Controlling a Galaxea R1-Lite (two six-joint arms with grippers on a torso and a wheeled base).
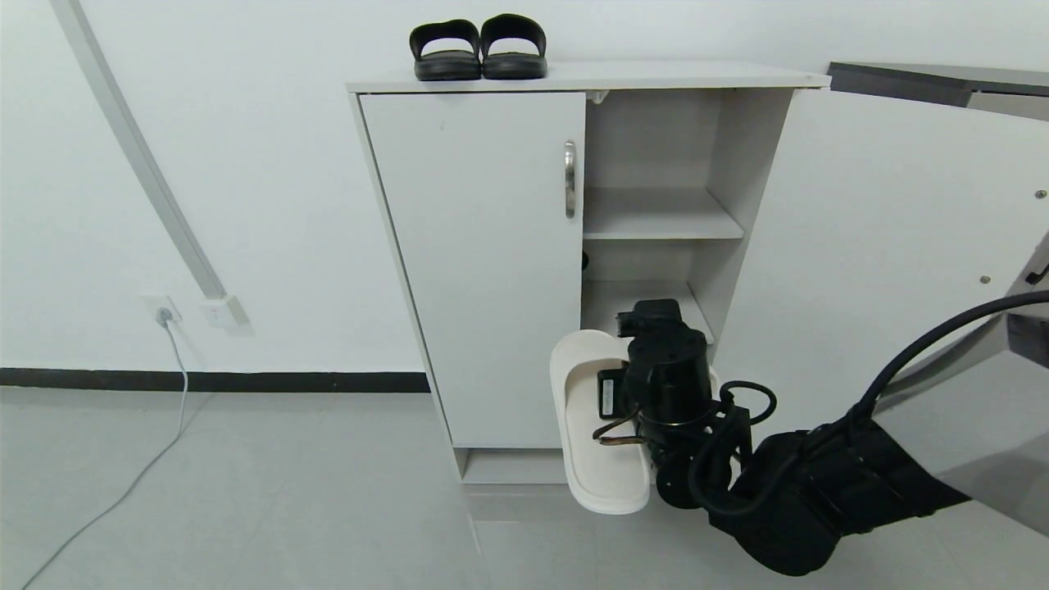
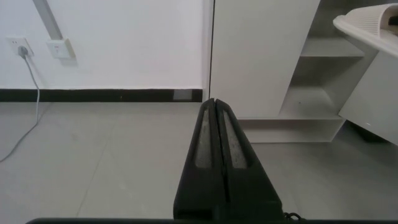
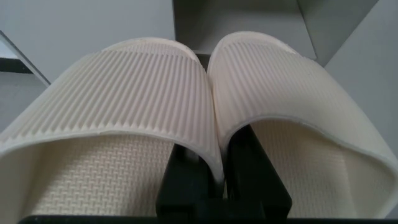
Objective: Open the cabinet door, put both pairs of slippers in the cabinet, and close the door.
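Right end effector point(image 3: 217, 177) clamped on white slippers point(image 3: 149, 81), held just before open cabinet point(image 1: 475, 270). Step in hand: stowing pair 1 of 2. Next, I judge: advance onto lower shelf point(image 1: 647, 303) straight ahead, release. Black slippers point(image 1: 479, 49) well above, on cabinet top. Left end effector point(image 2: 214, 143): pressed together, empty.

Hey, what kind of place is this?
Probably a home-style entryway, or a test room set up like one: a shoe cabinet with black slippers on top, and a wall socket.
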